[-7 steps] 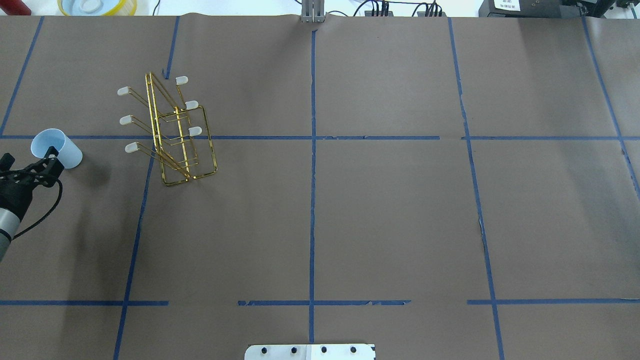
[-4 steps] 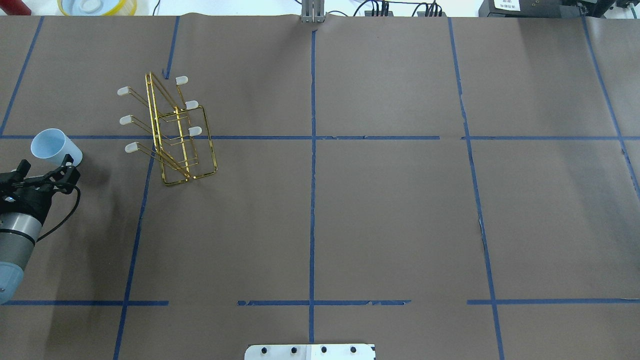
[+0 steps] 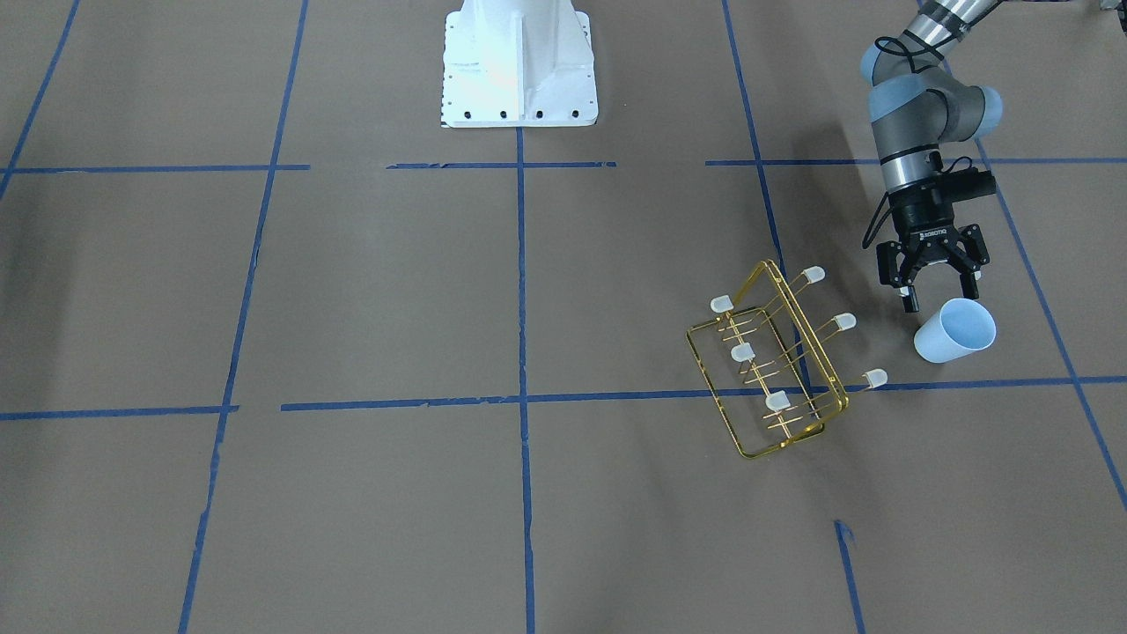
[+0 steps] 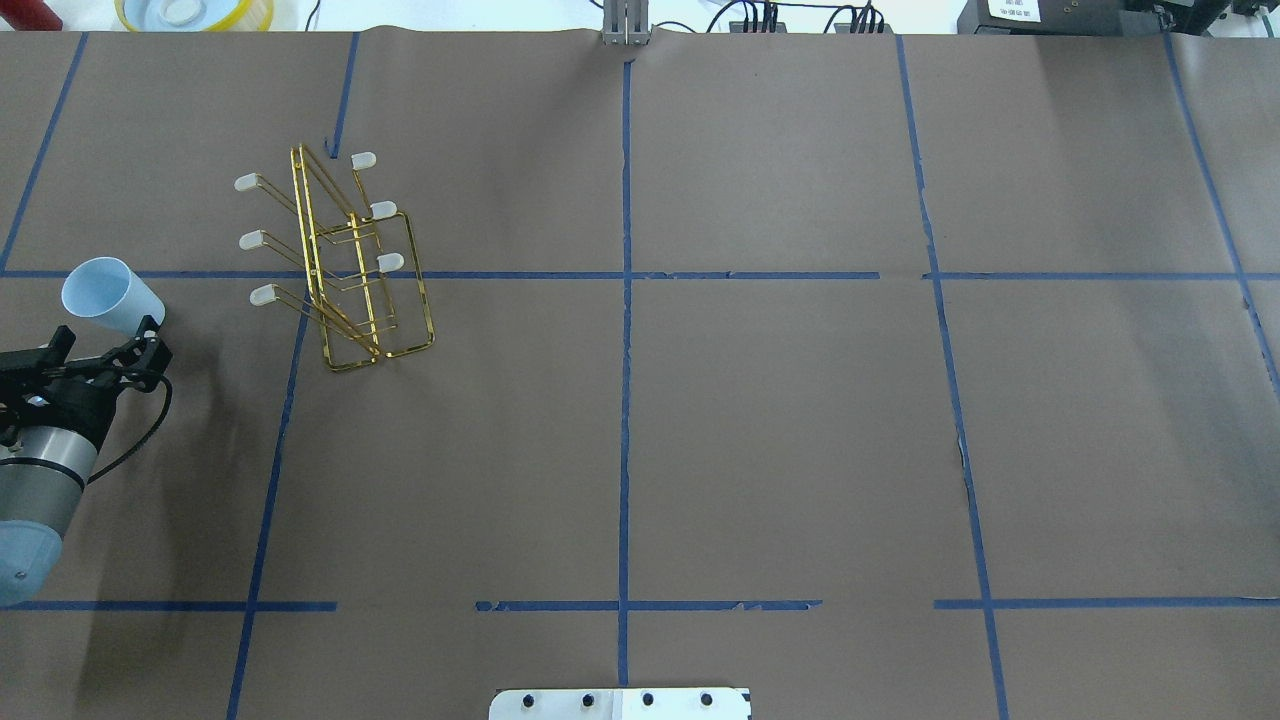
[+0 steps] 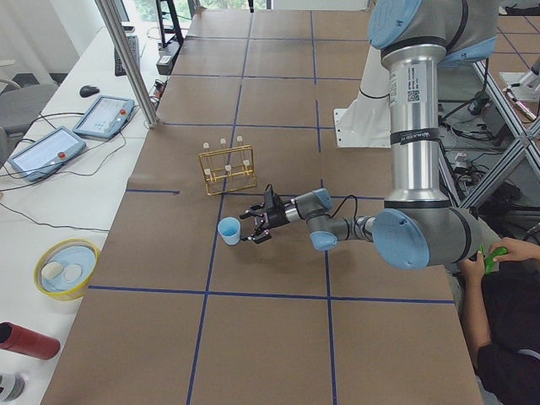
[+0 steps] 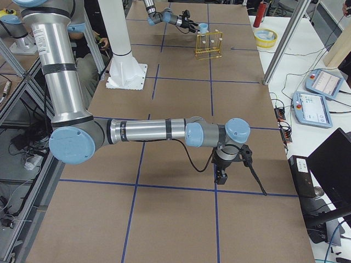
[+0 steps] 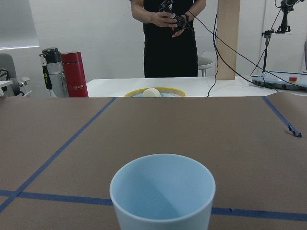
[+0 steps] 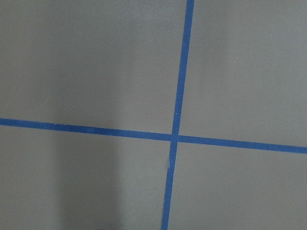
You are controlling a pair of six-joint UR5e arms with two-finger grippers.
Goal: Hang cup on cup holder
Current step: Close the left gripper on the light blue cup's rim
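Observation:
The pale blue cup [image 4: 110, 295] stands mouth up on the brown paper at the table's left end; it also shows in the front view [image 3: 955, 332] and fills the bottom of the left wrist view [image 7: 162, 194]. My left gripper [image 4: 105, 335] is open and empty, low, just on the robot's side of the cup, apart from it [image 3: 942, 298]. The gold wire cup holder [image 4: 350, 270] stands to the cup's right, its capped prongs bare [image 3: 775, 361]. My right gripper [image 6: 221, 175] shows clearly only in the right side view, pointing down at the table; I cannot tell whether it is open or shut.
A yellow-rimmed bowl [image 4: 195, 12] and a red bottle [image 7: 74, 74] sit beyond the table's far edge. An operator [image 7: 170, 38] stands behind them. The white robot base [image 3: 519, 62] is at the near middle. Blue tape lines cross the paper.
My left gripper has come down lower beside the cup, still open. The cup and rack have not moved.

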